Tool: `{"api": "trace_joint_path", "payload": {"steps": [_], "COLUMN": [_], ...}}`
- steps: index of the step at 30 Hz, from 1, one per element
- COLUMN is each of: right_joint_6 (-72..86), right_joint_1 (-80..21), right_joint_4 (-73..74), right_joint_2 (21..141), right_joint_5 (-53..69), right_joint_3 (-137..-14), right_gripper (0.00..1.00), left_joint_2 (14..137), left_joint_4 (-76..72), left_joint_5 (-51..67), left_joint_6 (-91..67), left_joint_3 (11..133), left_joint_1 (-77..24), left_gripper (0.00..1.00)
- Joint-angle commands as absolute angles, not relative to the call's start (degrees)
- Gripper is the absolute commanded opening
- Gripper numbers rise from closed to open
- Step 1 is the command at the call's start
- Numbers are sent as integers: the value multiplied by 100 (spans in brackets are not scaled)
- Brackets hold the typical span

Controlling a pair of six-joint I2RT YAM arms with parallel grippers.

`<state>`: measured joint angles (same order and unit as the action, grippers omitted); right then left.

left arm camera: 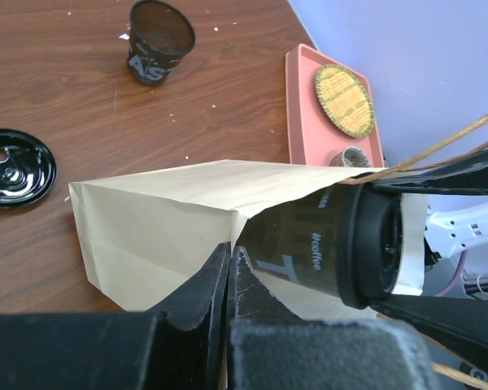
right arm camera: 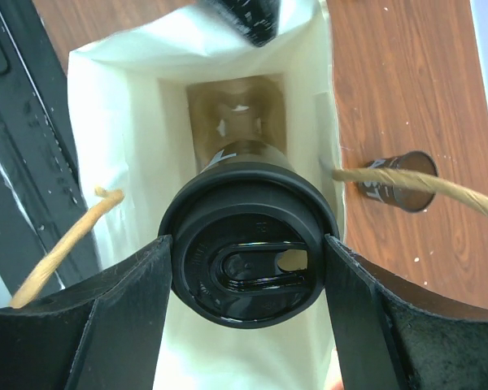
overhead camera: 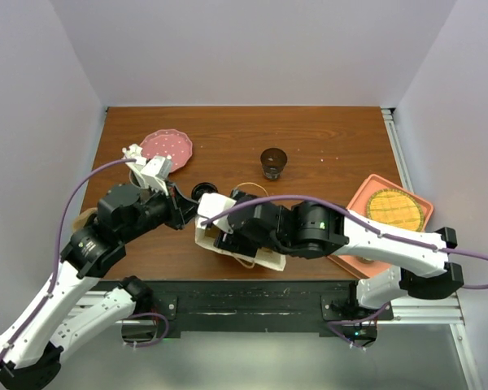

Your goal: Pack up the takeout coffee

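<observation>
Now the right hand (right arm camera: 246,252) grasps the coffee (right arm camera: 252,203) inside the bag (left arm camera: 146,219); the left hand (left arm camera: 229,272) pinches its edge. A slipped pinch could collapse the mouth.

Two dark disposable cups: one lidded takeout coffee (right arm camera: 248,252) and one open, lidless cup (overhead camera: 273,161) toward the tabletop's far edge. One loose black lid (left arm camera: 15,166). One paper bag (left arm camera: 154,219) with two twine handles (right arm camera: 415,183). One pink dotted plate (overhead camera: 167,145) near the far left corner. One salmon tray (overhead camera: 359,197) at the right edge, bearing one woven yellow disc (overhead camera: 395,210). One cup of white utensils (overhead camera: 138,162) beside the plate.
</observation>
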<state>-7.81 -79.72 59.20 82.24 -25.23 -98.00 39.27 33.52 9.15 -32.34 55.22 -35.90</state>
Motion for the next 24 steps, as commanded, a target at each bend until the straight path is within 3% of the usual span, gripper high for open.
{"api": "trace_joint_path", "payload": {"steps": [1, 9, 24], "right_joint_6": [-1037, -1573, -2495], "right_joint_1": [-8095, -8095, -8086], "right_joint_4": [5354, 4712, 4086], "right_joint_2": [8165, 7911, 7224], "right_joint_5": [-2900, -2953, -2628], "right_joint_3": [-9598, -8447, -7365], "right_gripper": [37, 37, 35], "left_joint_2": [3665, 3718, 3621], "left_joint_4": [2760, 2865, 2821], "left_joint_5": [1300, 1274, 1310], "left_joint_6": [-3076, -3032, -3059], "left_joint_3": [5335, 5159, 4931], "left_joint_1": [-3568, -3568, -3568], "left_gripper": [0, 0, 0]}}
